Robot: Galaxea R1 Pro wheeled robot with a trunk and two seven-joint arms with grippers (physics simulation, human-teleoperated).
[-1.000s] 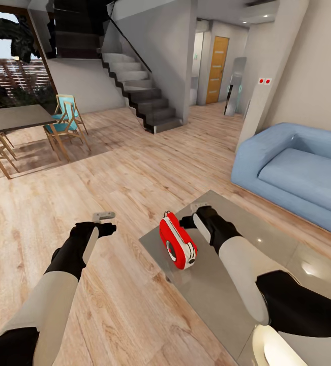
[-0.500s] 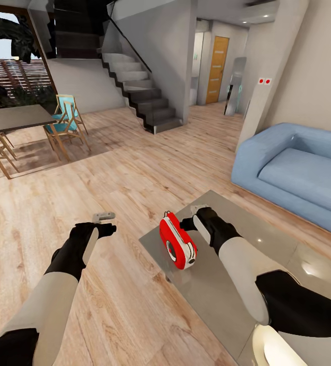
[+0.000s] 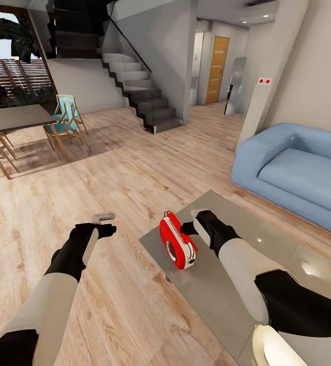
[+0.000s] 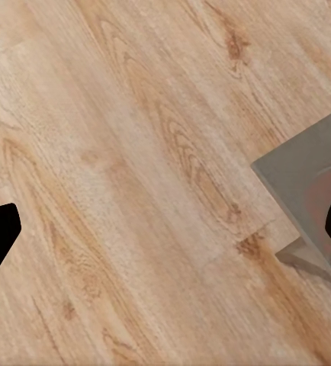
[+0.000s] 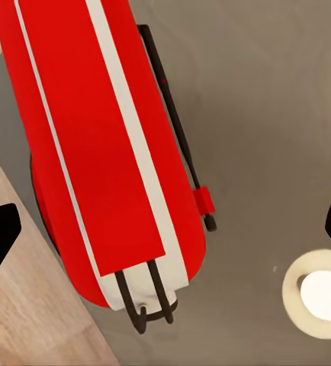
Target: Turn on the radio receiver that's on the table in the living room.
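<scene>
Glossy red rounded radio receiver [image 5: 104,152] beneath spread-fingered right gripper [image 3: 202,217], reflective grey table [image 3: 267,244], left gripper [image 3: 104,217] spread over wood-grain floor [image 4: 135,191].

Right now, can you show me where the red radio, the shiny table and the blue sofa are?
radio receiver [image 3: 177,245], head view, on its red front face.
table [image 3: 221,300], head view, on its bare glossy top.
sofa [image 3: 300,175], head view, on its seat cushion.
</scene>
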